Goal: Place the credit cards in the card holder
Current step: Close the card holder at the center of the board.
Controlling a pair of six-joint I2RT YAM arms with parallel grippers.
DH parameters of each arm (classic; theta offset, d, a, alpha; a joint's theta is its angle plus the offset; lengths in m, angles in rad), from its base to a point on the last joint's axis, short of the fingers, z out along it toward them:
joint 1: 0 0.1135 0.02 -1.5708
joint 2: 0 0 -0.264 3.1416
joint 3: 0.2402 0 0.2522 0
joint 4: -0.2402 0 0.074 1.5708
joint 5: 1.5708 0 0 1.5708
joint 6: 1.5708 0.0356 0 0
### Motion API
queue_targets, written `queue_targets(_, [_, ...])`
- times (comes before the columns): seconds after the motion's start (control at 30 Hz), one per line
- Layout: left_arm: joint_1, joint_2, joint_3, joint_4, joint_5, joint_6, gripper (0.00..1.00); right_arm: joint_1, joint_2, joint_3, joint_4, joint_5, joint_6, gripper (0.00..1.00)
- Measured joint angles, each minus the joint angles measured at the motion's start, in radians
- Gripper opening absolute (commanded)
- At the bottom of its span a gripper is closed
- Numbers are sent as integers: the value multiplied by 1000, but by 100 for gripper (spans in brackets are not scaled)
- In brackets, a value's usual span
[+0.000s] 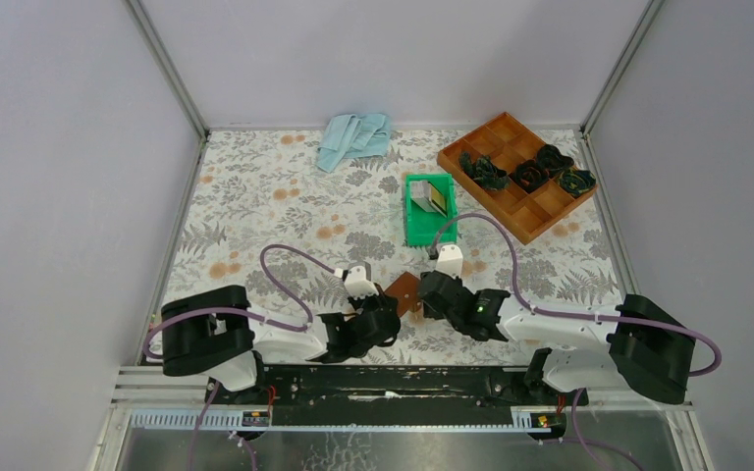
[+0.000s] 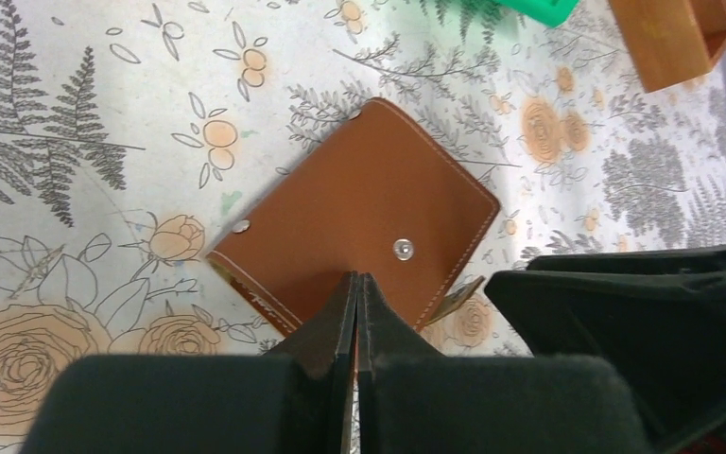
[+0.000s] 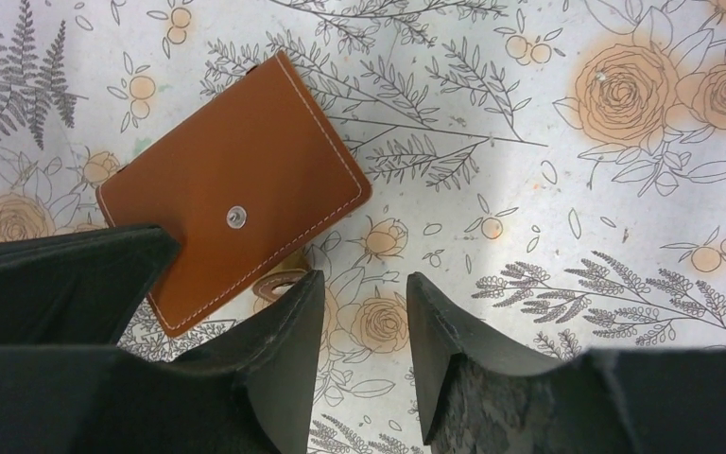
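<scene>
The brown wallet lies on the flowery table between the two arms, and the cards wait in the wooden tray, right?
Not quite. The top external view shows the cards standing in the green bin, not the wooden tray. The brown wallet does lie on the table between the arms.

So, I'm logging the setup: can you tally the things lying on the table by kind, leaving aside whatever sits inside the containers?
Blue cloth: 1
Green bin: 1
Wooden tray: 1
Brown card holder: 1
Total: 4
</scene>
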Motion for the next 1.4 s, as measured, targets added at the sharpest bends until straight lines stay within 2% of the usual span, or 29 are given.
queue_targets(0.4, [0,53,-9,13,-2,-7,0,50,7,6,-11,2,5,45])
queue_targets(1.4, [0,66,-3,21,-7,-6,0,48,128,61,44,22,-57,45])
